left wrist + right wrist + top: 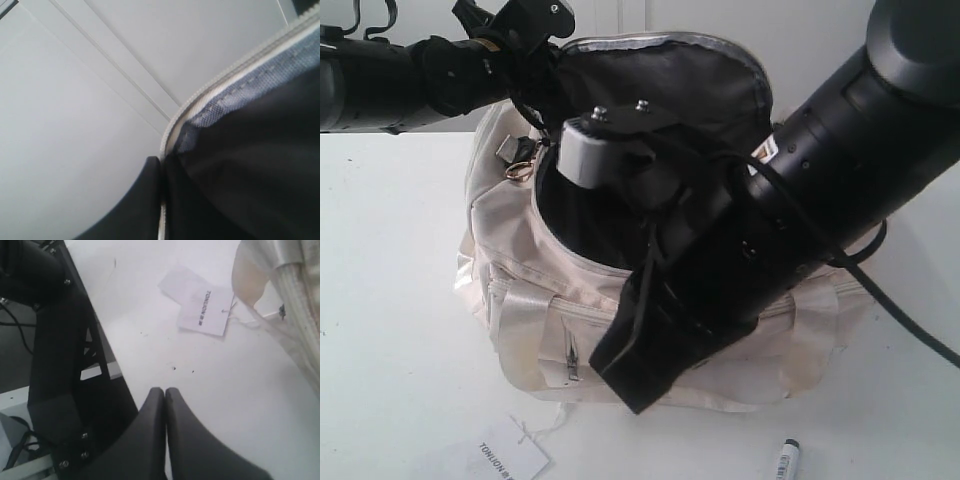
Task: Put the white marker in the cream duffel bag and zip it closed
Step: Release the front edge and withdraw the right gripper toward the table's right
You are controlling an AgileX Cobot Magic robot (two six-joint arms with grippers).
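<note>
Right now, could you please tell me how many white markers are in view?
1: the white marker lies on the table, apart from the cream duffel bag and outside it. More may be hidden inside the bag.

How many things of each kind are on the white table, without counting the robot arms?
Cream duffel bag: 1
White marker: 1
Paper tag: 1
Total: 3

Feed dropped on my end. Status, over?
Left pincer clamped on cream duffel bag flap, bag open. Right pincer shut, empty. Loose on table: white marker. Paper tag lies apart.
</note>
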